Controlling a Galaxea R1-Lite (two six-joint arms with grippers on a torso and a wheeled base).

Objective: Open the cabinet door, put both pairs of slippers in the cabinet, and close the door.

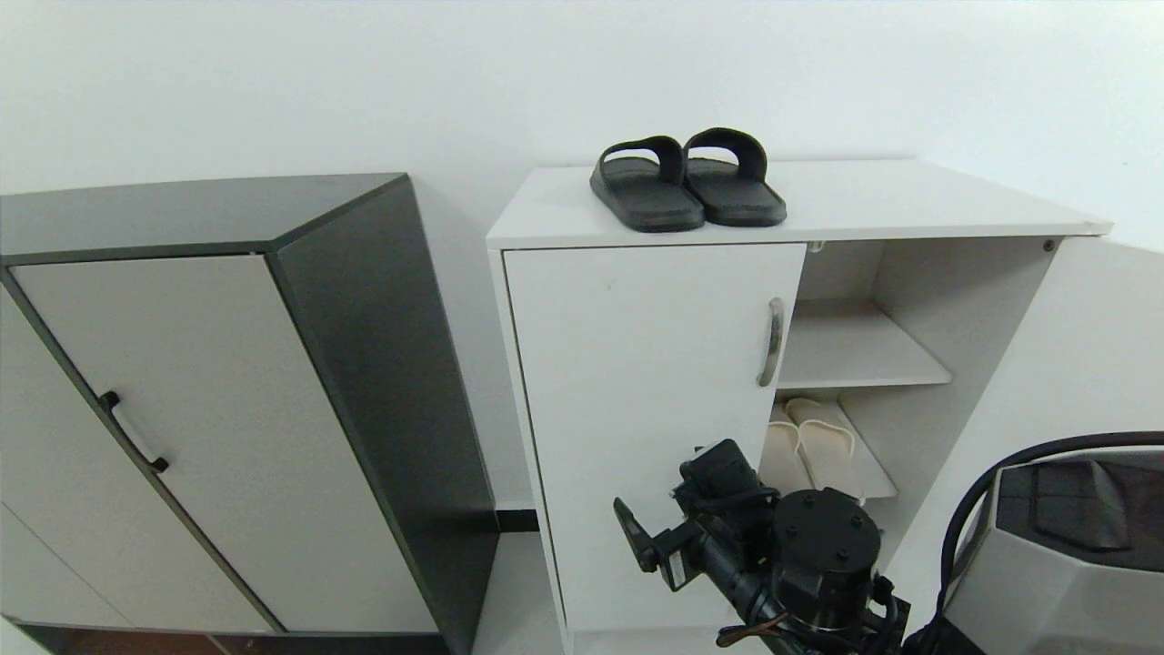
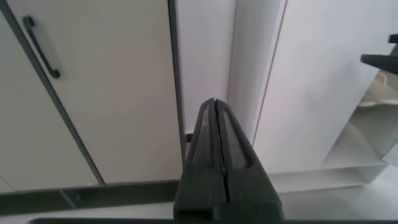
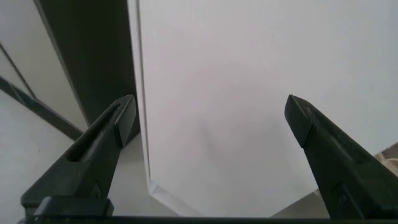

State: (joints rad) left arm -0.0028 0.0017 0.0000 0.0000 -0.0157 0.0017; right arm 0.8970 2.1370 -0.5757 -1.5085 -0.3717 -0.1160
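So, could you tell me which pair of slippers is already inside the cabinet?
The white pair, on the lower shelf; the black pair sits on top.

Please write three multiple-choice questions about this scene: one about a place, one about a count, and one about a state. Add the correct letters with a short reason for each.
1. Where are the black slippers?
A. On top of the white cabinet
B. On the floor
C. On a chair

2. How many pairs of slippers lie inside the white cabinet?
A. None
B. One
C. Two

3. In what state is the right tool?
A. Open
B. Shut on a slipper
C. Shut on the door handle

Answers:
1 A, as the head view shows them side by side on the cabinet's top panel.
2 B, as a single pale pair lies on the lower shelf in the open half.
3 A, as its fingers stand wide apart in front of the white door, holding nothing.
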